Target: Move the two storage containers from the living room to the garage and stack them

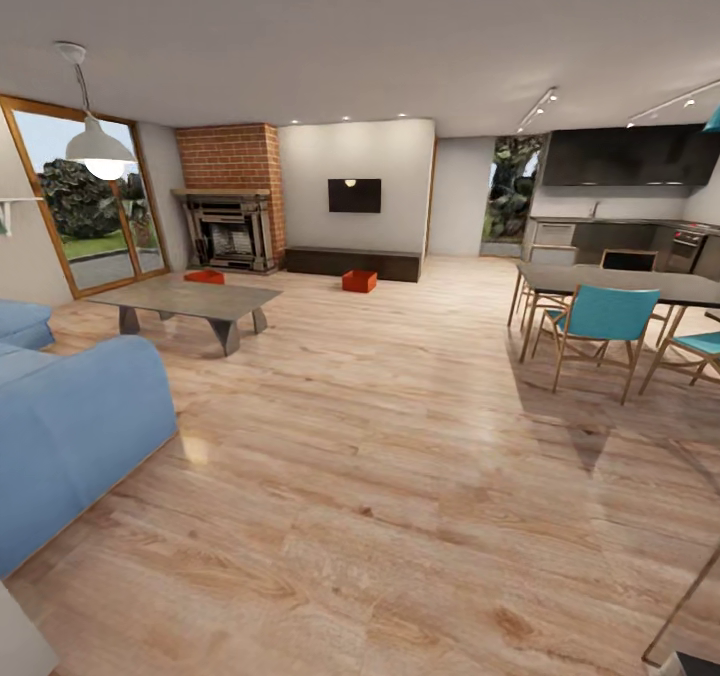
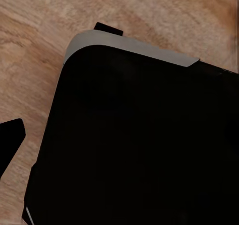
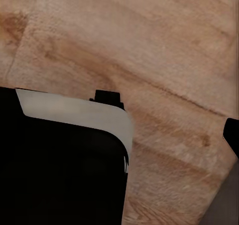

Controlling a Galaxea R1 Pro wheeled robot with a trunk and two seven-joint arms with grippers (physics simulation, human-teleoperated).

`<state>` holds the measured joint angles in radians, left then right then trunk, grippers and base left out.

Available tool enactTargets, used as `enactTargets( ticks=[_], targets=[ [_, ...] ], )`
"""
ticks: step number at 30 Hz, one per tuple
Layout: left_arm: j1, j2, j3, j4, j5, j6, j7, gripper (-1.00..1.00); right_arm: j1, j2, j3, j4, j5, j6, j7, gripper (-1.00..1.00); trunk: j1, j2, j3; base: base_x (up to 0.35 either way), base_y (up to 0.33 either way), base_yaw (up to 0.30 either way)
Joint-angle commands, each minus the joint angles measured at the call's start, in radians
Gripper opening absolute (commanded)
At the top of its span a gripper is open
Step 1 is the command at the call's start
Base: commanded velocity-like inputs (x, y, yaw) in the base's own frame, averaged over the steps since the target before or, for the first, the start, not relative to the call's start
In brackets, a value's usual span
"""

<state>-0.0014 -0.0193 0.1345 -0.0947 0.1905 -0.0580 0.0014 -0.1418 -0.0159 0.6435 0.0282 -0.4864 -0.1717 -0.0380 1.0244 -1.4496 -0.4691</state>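
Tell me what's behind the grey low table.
Behind the grey low table sits one orange-red container, its lower part hidden by the tabletop; beyond it, the brick fireplace. The second container stands apart.

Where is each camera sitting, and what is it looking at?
Head view: up high, facing across the living room toward the TV and two bins; no arms in sight.
Left wrist view: looks down at the plank floor past the robot's black body.
Right wrist view: same, black body over floor.
All views share the wood floor.

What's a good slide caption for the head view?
Living room: two orange-red storage containers on the wood plank floor near the fireplace.
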Motion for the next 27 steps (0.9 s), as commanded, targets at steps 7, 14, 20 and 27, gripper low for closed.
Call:
enactTargets(
  ticks=[7,14,20,27],
  targets=[
    [0.000,-0.002,0.007,0.000,0.000,-0.003,0.000,1.00,-0.001,0.001,0.008,0.003,-0.008,-0.005,0.000,1.00,0.001,0.000,-0.001,0.323,0.000,0.000],
    [0.000,-0.002,0.007,0.000,0.001,-0.003,0.000,1.00,-0.001,0.001,0.008,0.002,-0.008,-0.005,0.000,1.00,0.001,0.000,-0.001,0.323,0.000,0.000],
    [0.000,-0.001,0.007,0.000,0.001,-0.002,0.000,1.00,-0.001,0.001,0.008,0.003,-0.008,-0.005,0.000,1.00,0.001,0.000,-0.001,0.323,0.000,0.000],
    [0.000,0.001,0.005,0.000,0.001,-0.002,0.000,1.00,-0.001,0.001,0.007,0.003,-0.008,-0.005,0.000,1.00,0.001,0.000,-0.001,0.323,0.000,0.000]
  ],
)
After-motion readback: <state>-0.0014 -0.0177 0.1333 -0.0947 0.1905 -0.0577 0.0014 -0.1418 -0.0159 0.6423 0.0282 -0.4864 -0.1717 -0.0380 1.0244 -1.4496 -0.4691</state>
